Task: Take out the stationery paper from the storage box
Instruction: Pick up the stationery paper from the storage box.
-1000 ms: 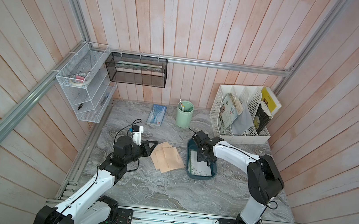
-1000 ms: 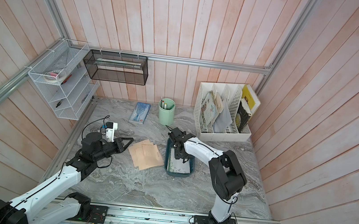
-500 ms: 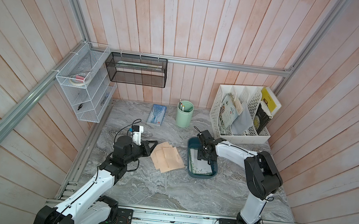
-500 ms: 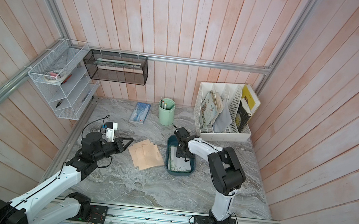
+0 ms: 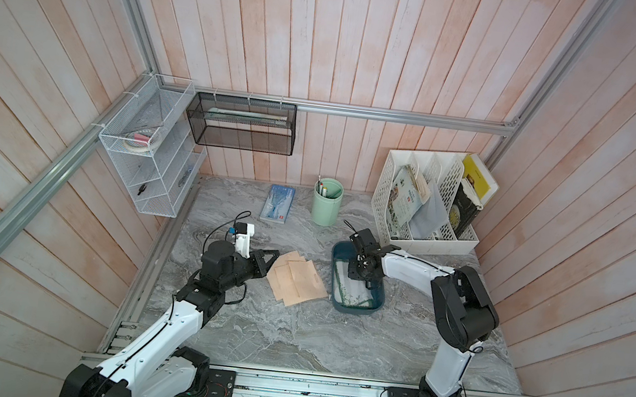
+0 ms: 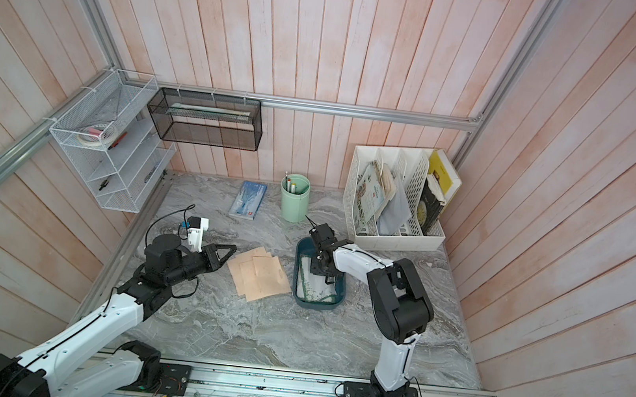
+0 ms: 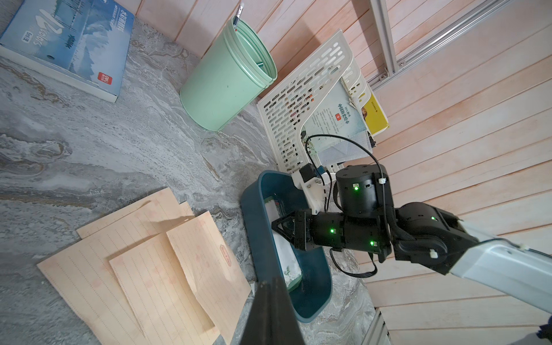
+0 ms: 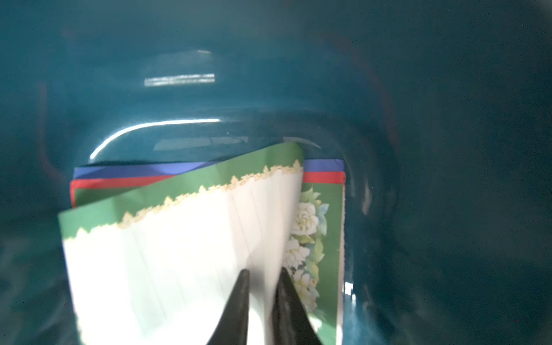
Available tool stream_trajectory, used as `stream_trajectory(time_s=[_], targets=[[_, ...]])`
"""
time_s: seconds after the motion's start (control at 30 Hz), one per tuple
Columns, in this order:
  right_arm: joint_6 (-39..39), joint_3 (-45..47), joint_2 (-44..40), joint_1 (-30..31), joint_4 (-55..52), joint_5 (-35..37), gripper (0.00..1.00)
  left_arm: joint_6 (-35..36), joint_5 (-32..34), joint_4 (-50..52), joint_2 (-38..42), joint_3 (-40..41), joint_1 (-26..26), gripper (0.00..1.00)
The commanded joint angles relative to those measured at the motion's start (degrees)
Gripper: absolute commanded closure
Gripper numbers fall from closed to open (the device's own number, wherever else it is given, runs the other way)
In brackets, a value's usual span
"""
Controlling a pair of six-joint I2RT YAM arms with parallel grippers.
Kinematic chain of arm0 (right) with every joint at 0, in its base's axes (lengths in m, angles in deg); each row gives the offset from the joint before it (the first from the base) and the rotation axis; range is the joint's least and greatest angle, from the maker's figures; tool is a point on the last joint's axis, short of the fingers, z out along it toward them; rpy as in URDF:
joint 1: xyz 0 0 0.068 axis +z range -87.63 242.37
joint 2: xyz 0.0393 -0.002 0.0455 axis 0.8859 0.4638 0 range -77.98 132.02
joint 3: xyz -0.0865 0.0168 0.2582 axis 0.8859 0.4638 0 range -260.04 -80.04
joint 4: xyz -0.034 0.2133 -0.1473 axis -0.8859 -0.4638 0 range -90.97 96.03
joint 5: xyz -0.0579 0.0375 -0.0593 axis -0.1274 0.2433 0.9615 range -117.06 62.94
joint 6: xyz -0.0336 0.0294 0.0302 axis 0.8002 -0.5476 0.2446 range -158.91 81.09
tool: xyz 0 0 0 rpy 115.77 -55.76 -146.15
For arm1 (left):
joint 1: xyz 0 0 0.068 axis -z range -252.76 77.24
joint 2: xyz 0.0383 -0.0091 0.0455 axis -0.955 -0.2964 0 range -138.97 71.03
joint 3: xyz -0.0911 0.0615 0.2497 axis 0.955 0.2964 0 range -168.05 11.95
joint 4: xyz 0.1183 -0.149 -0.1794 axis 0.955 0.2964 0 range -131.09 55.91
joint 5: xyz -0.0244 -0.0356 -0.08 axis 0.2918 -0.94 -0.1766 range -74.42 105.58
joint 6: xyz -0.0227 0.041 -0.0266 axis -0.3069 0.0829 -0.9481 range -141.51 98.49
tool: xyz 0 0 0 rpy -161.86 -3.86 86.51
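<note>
Fingers [image 8: 236,304] of the right gripper [image 8: 263,270] pinch green-bordered white stationery paper [image 8: 179,254] inside the shallow teal plastic storage box [image 8: 418,149], walls close around; closed left gripper [image 7: 270,280] hovers beside tan kraft sheets [image 7: 149,268].

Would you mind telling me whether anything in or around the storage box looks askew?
Yes: the top green-bordered sheet in the storage box sits twisted across the stack beneath, its edge between the fingertips of the right gripper. The tan sheets on the table lie fanned unevenly.
</note>
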Motion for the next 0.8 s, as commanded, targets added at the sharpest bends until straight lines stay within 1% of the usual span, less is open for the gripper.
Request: stream_trajectory(time_s=[0.0, 0.17, 0.33, 0.47, 0.6, 0.63, 0.7, 0.73, 0.77], targets=[[0.32, 1.90, 2.63, -0.59, -5.26, 1.02, 0.92, 1.02, -0.78, -0.04, -0.39, -0.50, -0.23, 1.00], [1.55, -3.07, -2.74, -0.18, -9.47, 3.98, 0.92, 1.04, -0.61, -0.25, -0.64, -0.54, -0.28, 1.00], [2.49, -9.20, -6.68, 1.50, -13.63, 6.52, 0.92, 0.61, -1.21, -1.43, -1.70, -0.46, -0.24, 1.00], [2.78, -12.85, -8.54, 2.86, -15.88, 7.72, 0.92, 0.56, -2.74, -2.44, -3.14, -0.67, -0.29, 1.00], [2.89, -14.26, -10.67, 3.79, -16.15, 7.08, 0.92, 0.44, -5.59, -4.90, -4.80, -0.57, -0.26, 1.00], [3.03, -14.67, -11.16, 3.83, -16.23, 6.68, 0.92, 0.14, -6.64, -6.11, -5.25, -0.44, -0.29, 0.98], [2.98, -15.58, -11.84, 4.04, -16.56, 6.38, 0.92, -0.71, -9.39, -9.44, -6.30, 0.10, -0.23, 0.91], [3.04, -16.08, -12.32, 4.29, -16.62, 6.23, 0.92, -1.33, -11.05, -11.69, -7.07, 0.52, -0.23, 0.85], [3.09, -16.62, -12.76, 4.56, -16.63, 5.88, 0.92, -2.15, -12.68, -14.08, -8.00, 0.90, -0.25, 0.77]])
